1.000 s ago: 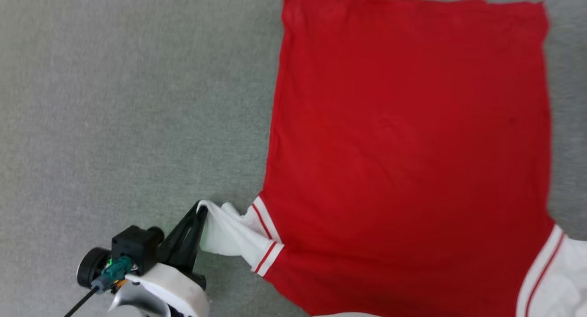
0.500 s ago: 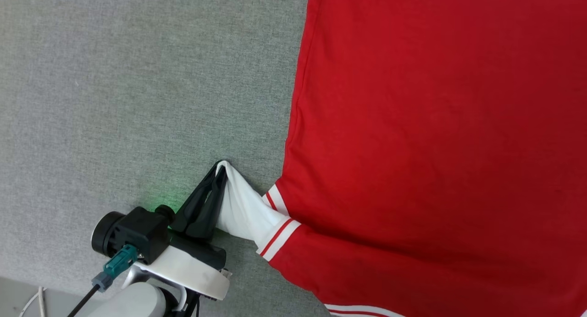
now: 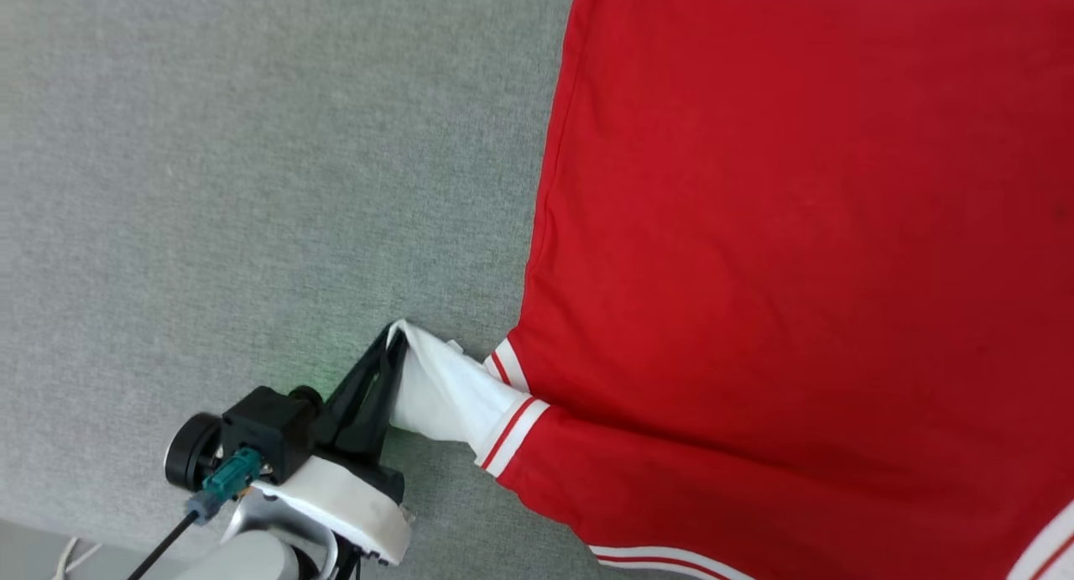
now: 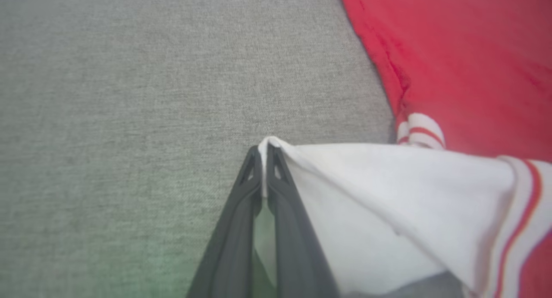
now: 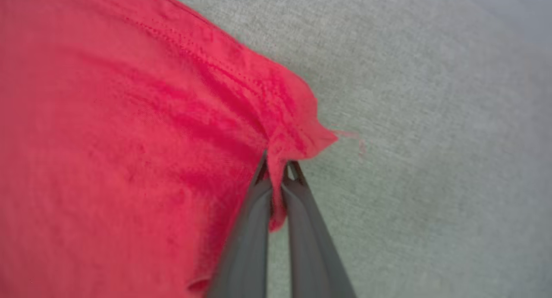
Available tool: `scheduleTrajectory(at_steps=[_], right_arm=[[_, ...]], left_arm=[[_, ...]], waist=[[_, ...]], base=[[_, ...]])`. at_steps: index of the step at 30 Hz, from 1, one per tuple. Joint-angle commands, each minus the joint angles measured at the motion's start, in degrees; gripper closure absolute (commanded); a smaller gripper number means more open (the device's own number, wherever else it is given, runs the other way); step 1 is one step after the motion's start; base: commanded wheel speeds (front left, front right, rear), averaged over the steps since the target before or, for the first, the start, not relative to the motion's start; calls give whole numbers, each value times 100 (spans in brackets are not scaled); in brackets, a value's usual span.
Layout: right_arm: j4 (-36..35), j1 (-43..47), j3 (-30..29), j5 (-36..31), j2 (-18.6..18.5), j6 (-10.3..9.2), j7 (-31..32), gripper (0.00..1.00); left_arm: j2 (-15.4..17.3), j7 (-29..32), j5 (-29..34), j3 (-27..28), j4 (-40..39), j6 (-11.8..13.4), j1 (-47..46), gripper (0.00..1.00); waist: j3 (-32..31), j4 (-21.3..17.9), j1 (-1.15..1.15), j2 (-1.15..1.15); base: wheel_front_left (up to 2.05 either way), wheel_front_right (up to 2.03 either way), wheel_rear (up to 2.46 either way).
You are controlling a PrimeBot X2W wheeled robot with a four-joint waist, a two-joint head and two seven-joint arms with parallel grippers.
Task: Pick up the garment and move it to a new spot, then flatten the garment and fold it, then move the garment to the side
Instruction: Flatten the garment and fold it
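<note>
A: The grey woven tabletop [image 3: 210, 185] is stretching away on the left. At its near edge the left gripper [image 3: 396, 332] is pinching the white sleeve of the garment [image 3: 797, 227] right at its fingertips.

B: And the garment itself?

A: It is spreading red and mostly flat across the right half of the head view, running off the top and right edges. In the right wrist view, the right gripper [image 5: 278, 170] is clamping together on a red hem corner [image 5: 302, 130], with a little cloth bunching between the jaws.

B: So 2 points are being held. How should the flattening go?

A: I am judging that both arms should be drawing apart gently and evenly, low over the tabletop, so the sleeve is straightening out and the hem is not puckering. Both grips are looking shallow, so a sharp tug is risking a slip.
</note>
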Motion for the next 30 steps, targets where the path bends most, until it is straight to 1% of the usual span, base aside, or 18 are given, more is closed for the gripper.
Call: scheduleTrajectory(at_steps=[1,4,8,11,15,20,23,26,28,30], right_arm=[[-52,65,33,46,-60,-2,-45,100],[-280,411,265,318,-271,-2,-316,100],[-781,1029,648,680,-774,-3,-668,100],[-1148,1620,821,993,-1168,-3,-941,100],[-1547,2499,905,1312,-1671,-3,-1312,100],[-1768,3750,784,1664,-2105,-3,-1765,100],[-1825,4462,667,1790,-2274,-3,-2070,100],[-1796,5272,565,1977,-2299,-3,-2298,100],[-1737,5750,470,2088,-2256,-3,-2423,100],[-1657,6175,409,2166,-2136,-3,-2498,100]], left_arm=[[18,26,-8,-2,29,37,86,100],[85,22,-61,12,8,100,253,100],[195,39,-155,24,-37,201,519,100],[308,54,-236,66,-103,306,721,100],[430,52,-311,131,-176,398,943,100],[532,48,-406,196,-249,496,1165,100],[587,43,-413,221,-289,528,1265,100],[627,39,-432,245,-313,535,1317,100],[634,38,-434,254,-327,537,1334,100],[641,37,-435,254,-335,520,1329,100]], waist=[[-319,-107,-1,0],[-726,-223,-1,0],[-1245,-402,-1,0],[-1540,-574,-1,0],[-1802,-779,-1,0],[-2034,-987,-1,0],[-2096,-1075,-1,0],[-2121,-1128,-1,0],[-2090,-1154,-1,0],[-2034,-1171,-1,0]], base=[[0,0,0],[0,0,0],[0,0,0],[0,0,0],[0,0,0],[0,0,0],[0,0,0],[0,0,0],[0,0,0],[0,0,0]])
